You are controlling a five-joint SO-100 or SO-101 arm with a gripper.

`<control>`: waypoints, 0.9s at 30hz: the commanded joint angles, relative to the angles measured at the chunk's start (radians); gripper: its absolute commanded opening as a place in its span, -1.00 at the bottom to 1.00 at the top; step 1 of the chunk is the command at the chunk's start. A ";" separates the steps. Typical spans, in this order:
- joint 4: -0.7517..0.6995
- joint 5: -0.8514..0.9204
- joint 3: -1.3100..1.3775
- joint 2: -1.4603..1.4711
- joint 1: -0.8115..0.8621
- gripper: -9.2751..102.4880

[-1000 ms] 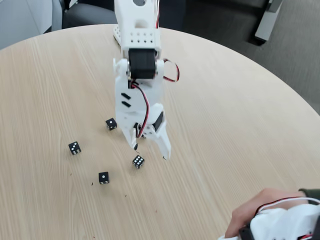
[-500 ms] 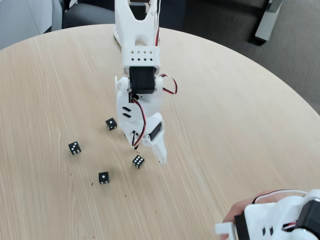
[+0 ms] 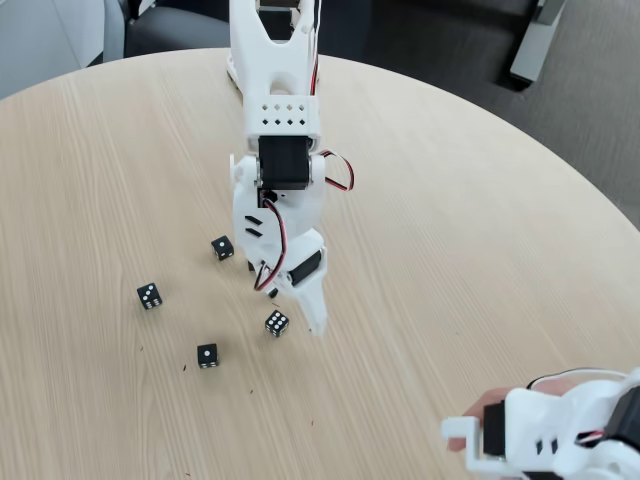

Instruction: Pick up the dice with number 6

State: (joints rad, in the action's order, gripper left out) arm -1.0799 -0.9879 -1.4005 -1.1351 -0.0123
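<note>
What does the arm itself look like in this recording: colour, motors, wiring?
The arm is white printed plastic with a grid of small holes on one link. A black motor sits at a joint, another by the tool. Red, black and white wires loop along it. The tool's fingers are white and tapered.

Matt pale wood-grain table [image 3: 480, 230] (laminate perhaps), smooth white plastic arm [image 3: 280, 110].

Four black dice [image 3: 149, 295] [image 3: 222, 247] [image 3: 207, 354] scattered apart on round wooden table [image 3: 480, 250].
</note>
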 commanded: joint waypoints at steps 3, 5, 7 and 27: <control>-0.005 -0.018 0.028 -0.009 0.069 -0.30; -0.005 0.006 0.034 -0.009 0.080 -0.30; -0.003 0.031 0.038 -0.009 0.091 -0.30; -0.003 0.130 0.025 -0.009 0.097 -0.38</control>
State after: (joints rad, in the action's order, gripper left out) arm -1.0799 -0.8652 -1.3990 -1.1351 0.0920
